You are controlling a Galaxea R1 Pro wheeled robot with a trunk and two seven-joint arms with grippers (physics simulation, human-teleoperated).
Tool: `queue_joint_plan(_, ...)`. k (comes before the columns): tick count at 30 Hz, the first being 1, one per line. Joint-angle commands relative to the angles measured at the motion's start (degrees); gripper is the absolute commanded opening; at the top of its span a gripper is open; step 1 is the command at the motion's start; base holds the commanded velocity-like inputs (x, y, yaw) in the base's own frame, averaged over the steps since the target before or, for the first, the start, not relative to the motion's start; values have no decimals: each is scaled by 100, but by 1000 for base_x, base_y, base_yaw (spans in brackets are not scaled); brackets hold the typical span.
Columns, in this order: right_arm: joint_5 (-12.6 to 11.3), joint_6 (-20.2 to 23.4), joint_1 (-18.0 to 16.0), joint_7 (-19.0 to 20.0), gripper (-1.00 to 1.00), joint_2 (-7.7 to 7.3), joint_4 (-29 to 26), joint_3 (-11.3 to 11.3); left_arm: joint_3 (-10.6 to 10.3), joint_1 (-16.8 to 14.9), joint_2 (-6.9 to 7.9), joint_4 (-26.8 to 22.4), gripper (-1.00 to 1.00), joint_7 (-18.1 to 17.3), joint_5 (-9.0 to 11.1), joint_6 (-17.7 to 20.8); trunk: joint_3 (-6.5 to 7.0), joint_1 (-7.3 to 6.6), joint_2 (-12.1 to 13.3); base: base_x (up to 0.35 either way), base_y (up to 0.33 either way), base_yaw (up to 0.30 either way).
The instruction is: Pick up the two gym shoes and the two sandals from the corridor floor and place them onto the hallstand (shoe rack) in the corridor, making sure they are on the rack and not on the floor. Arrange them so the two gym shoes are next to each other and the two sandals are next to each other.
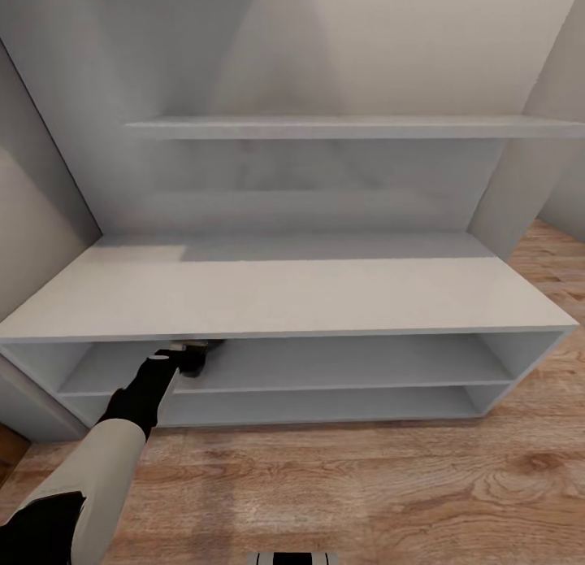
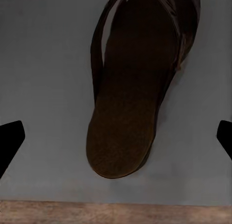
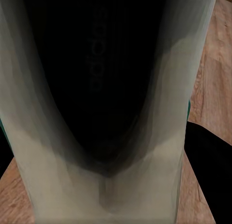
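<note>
On the upper shelf level of the hallstand (image 1: 325,362), a brown sandal (image 2: 137,83) lies flat with its heel toward the shelf's front edge. Left tool (image 1: 191,358) reaches under the bench top, fingers (image 2: 9,141) spread apart either side of it, not touching. Right tool (image 3: 193,151) is clamped on a gym shoe (image 3: 106,88) above the corridor floor (image 1: 366,484)

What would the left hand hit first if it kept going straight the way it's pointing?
Probably the sandal lying on the shelf between its open fingers; it's right ahead, though the gap is hard to judge.
</note>
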Motion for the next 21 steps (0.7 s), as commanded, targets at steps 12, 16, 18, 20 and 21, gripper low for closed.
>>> queue_joint_plan(12, -40, -24, -5, 2, -100, -1, 5, 5, -44, 9, 2, -42, 100, -5, -53, 7, -4, -1, -2, -189, 0, 0)
queue_joint_plan(16, -40, -24, -4, 2, -100, -1, 5, 6, -41, 24, 3, -20, 100, -12, -37, -25, -4, -1, -2, -332, 0, 0)
queue_joint_plan(18, -40, -23, -4, 2, -100, -1, 5, 6, -38, 92, -2, -16, 100, -14, -33, -49, -4, -1, -2, -334, 0, 0)
queue_joint_plan(20, -40, -20, -4, 2, -100, -1, 5, 6, -23, 286, -4, -66, 100, -33, -14, -66, -4, -1, -2, -334, 0, 0)
queue_joint_plan(21, -40, -22, -4, 2, -100, -1, 5, 6, -14, 396, -5, -98, 100, -50, -5, -80, -4, -1, -2, -334, 0, 0)
